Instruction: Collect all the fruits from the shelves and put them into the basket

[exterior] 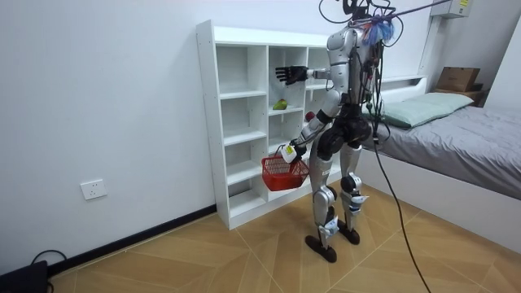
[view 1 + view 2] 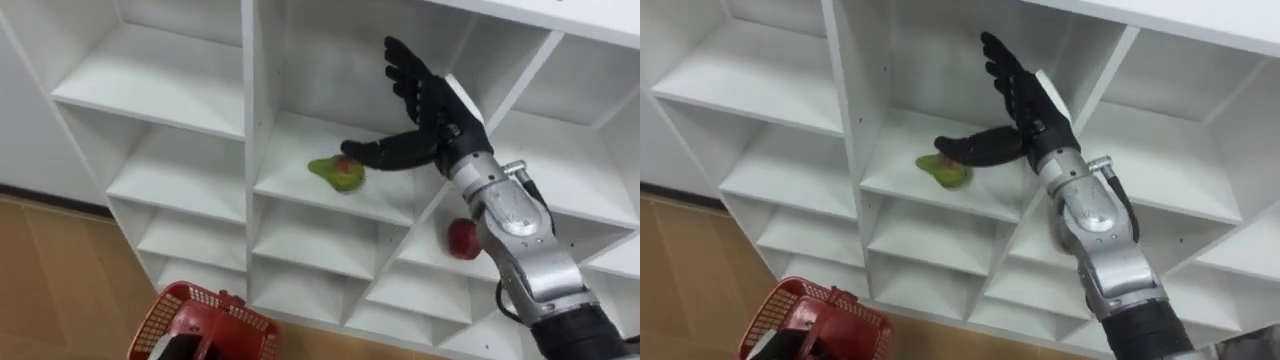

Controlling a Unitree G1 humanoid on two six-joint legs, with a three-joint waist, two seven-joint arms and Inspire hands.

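Close up, in the left eye view, the right hand [image 2: 428, 105] is seen raised inside a compartment of the white closet [image 2: 250, 120], brought in from the lower right on a bent silver forearm. Its fingers are held straight and spread upward, the thumb is stretched sideways toward the closet's left side, and nothing is grasped. A green pear [image 2: 335, 175] with a red blush is laid on that compartment's shelf board, about midway along it and nearer the front edge, with the thumb tip right at it; whether the 2 are touching cannot be told. A red round fruit [image 2: 462, 238] is shown 1 compartment lower and toward the closet's right side, close beside the forearm; in the right eye view the forearm lies across that spot. Below the closet's lowest shelves, a red basket [image 2: 205, 322] is caught at the lower left. What is added by the room view is the stance: the robot is stood upright on the wooden floor [image 1: 203, 260] facing the closet, with a bed [image 1: 456, 138] behind it. The right arm is lifted to chest height, and the basket is carried low before the bottom shelves by the left hand [image 1: 291, 151], which is closed on its handle.
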